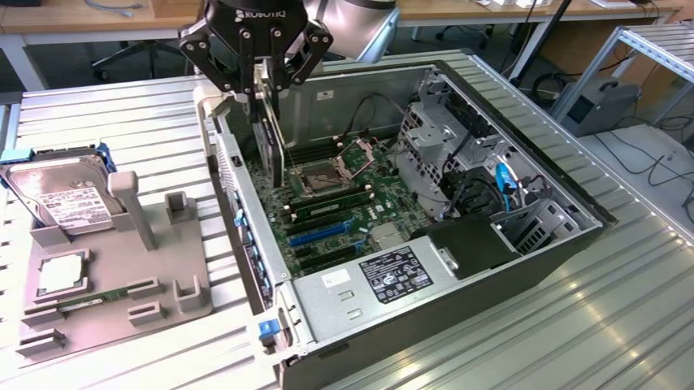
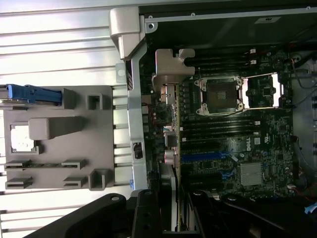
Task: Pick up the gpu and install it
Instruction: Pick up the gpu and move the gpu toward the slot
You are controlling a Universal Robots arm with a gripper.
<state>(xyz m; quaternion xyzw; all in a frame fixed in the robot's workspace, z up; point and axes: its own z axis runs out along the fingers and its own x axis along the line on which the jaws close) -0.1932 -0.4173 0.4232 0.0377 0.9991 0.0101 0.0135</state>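
The gpu [image 1: 272, 150] is a thin black card hanging on edge, with my gripper [image 1: 263, 96] shut on its upper edge. It hangs inside the open computer case [image 1: 233, 162], near the case's wall on the exterior view's left, just above the motherboard [image 1: 375, 215] and beside the open processor socket [image 1: 325, 175]. The blue expansion slot [image 1: 320, 234] lies nearer the camera, apart from the card. In the wrist view the gpu's silvery bracket [image 2: 168, 74] sits by the case's rear wall, and my gripper [image 2: 173, 218] holds the card edge-on. The blue slot [image 2: 205, 156] lies off to one side of the card.
A grey parts holder [image 1: 119, 309] at the exterior view's left carries a silver hard drive [image 1: 65, 199], a processor [image 1: 60, 272] and a green memory stick [image 1: 93, 299]. Inside the case are a drive cage [image 1: 444, 138], cables and a power supply [image 1: 396, 276].
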